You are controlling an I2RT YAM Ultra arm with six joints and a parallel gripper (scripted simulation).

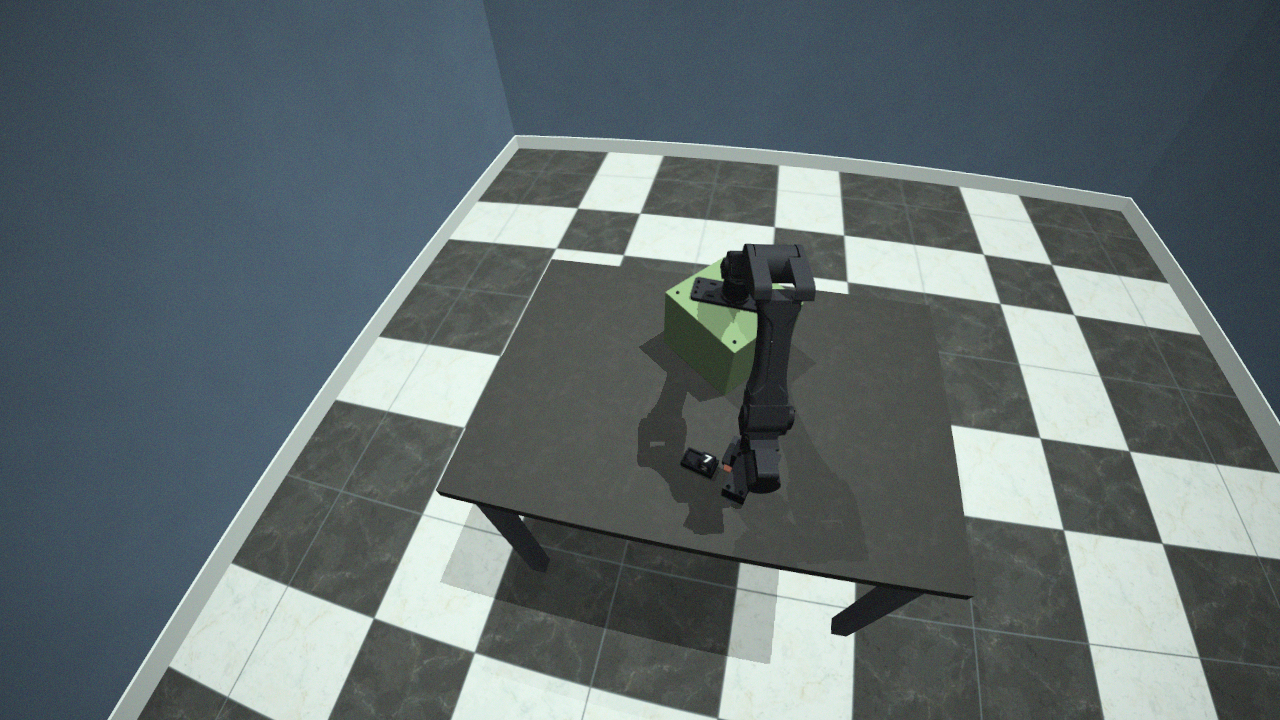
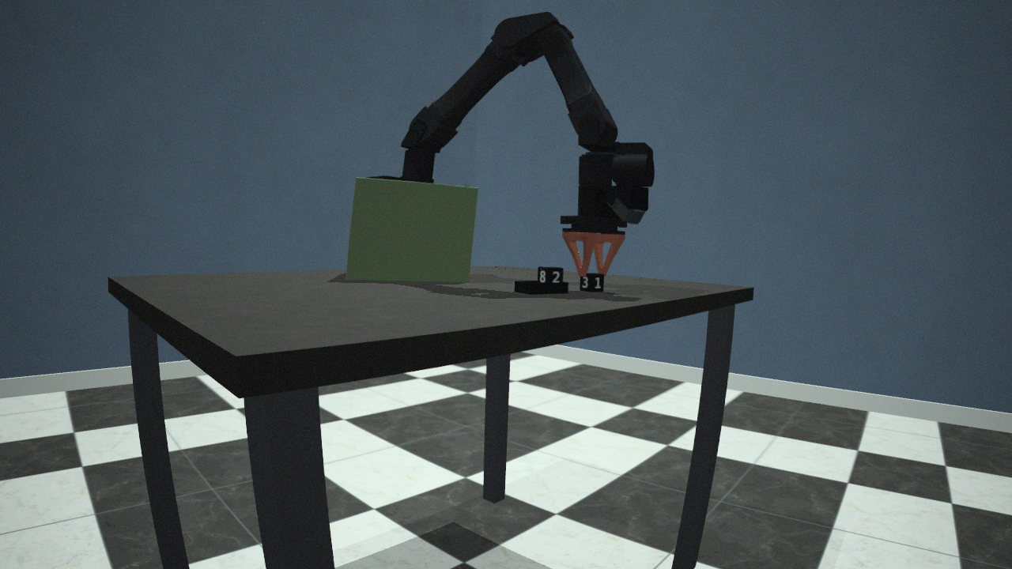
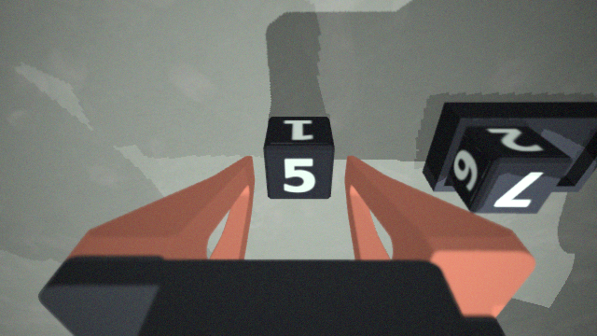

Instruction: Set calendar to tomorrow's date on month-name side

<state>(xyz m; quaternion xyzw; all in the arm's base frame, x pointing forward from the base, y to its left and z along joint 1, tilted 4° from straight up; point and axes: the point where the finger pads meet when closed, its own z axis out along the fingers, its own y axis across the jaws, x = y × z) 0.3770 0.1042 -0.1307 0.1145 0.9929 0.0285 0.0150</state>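
Observation:
A black cube stands on the table outside the tray, with 5 on top; in the exterior view its sides show 3 and 1. My gripper is open just above it, orange fingers on either side with a gap on each side, not touching. It also shows in the exterior view. The black tray lies flat just left of it and holds the second cube, which shows 8 and 2. In the wrist view this cube has 7 on top and sits at the right.
The green block that carries the arm's base stands at the back of the table. The tray lies in the front half of the table, beside the gripper.

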